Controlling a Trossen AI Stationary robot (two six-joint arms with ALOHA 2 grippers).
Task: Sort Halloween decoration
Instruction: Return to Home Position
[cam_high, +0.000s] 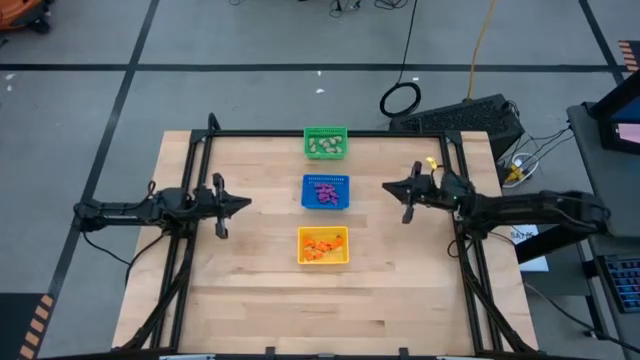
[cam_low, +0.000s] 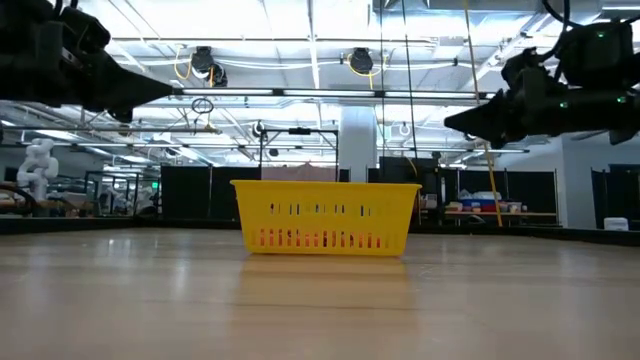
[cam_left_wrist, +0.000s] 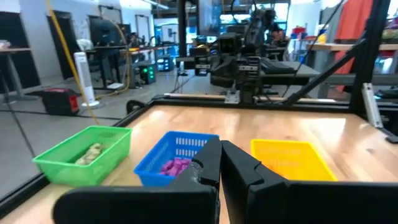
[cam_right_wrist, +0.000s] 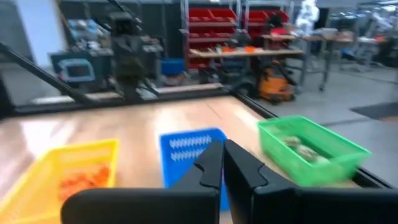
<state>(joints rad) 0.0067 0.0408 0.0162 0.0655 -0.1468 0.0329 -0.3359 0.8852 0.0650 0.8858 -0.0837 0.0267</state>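
- Sorting looked complete, judging by how things lay: the pale trinkets (cam_high: 326, 147) sat in the green basket (cam_high: 307, 143), the purple trinkets (cam_high: 326, 193) in the blue basket (cam_high: 305, 192), and the orange trinkets (cam_high: 320, 246) in the yellow basket (cam_high: 301, 247).
- No loose trinket showed on the wooden surface (cam_high: 250, 290), so probably only parking the arms was left.
- The left end effector (cam_high: 243, 203) hung over the surface's left side, well apart from the baskets, fingers pressed together on nothing.
- The right end effector (cam_high: 388, 187) hung on the right side, pointing at the blue basket, fingers likewise pressed together and empty.
- The baskets stood in one line down the middle, the green one just beside the far frame rail (cam_high: 325, 131).
- Bare wood lay wide on both sides and toward the near edge; the low view showed both arms well above the surface.
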